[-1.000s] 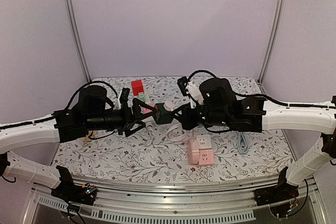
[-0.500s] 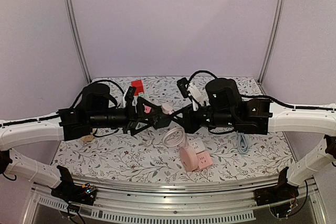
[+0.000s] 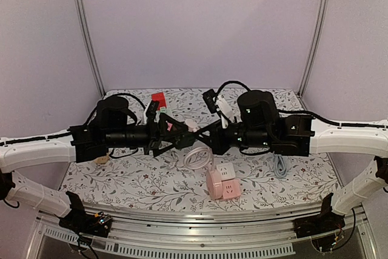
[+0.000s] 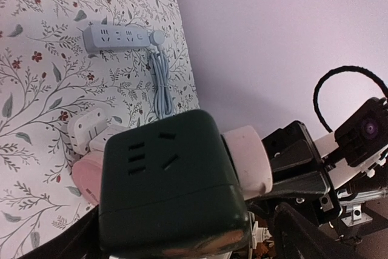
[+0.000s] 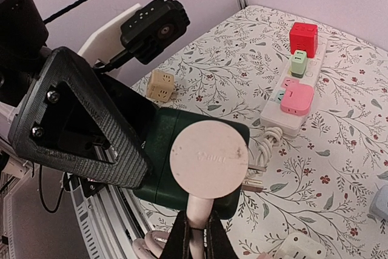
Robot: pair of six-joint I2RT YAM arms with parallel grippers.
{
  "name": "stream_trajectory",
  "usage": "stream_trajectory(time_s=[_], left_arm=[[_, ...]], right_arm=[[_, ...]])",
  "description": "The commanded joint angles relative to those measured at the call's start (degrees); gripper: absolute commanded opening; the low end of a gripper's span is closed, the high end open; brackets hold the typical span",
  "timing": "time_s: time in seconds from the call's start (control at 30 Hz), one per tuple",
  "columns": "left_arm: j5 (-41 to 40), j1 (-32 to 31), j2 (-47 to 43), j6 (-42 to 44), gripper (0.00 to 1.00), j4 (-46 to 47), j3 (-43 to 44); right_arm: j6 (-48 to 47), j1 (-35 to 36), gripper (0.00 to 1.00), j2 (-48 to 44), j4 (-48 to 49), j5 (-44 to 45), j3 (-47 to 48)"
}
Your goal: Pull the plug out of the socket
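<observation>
Two power strips [image 4: 115, 36] [image 5: 280, 119], one green socket [image 4: 163, 186] (cube-shaped), one plug [image 5: 209, 159].

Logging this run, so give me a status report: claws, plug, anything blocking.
Right claw shut on plug. Left claw straddles green socket, grip unclear. Plug not yet off, both aloft. No obstruction seen.

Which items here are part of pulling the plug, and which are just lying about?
In the job: green cube socket, pink plug, left pincer, right pincer.
Lying about: white strip carrying coloured cubes, beige cube, grey strip, pink cube sockets.
</observation>
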Motion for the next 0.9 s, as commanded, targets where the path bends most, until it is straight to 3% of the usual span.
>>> stream_trajectory(time_s=[0.0,0.57,0.87], left_arm=[[0.91,1.06,0.92,-0.90,0.86,2.29,-0.88],[0.76,1.44,2.06,-1.30,0.62,2.60,-1.27],[-1.09,1.52,1.81,1.87,0.48,0.09,-1.82]], right_arm=[[-0.55,0.44,0.00,-2.96,6.71,-0.16,0.98],[-1.60,1.17,0.00,-2.97,6.68,0.82,0.84],[1.53,1.26,0.00,-2.87,6.21,5.94,0.79]])
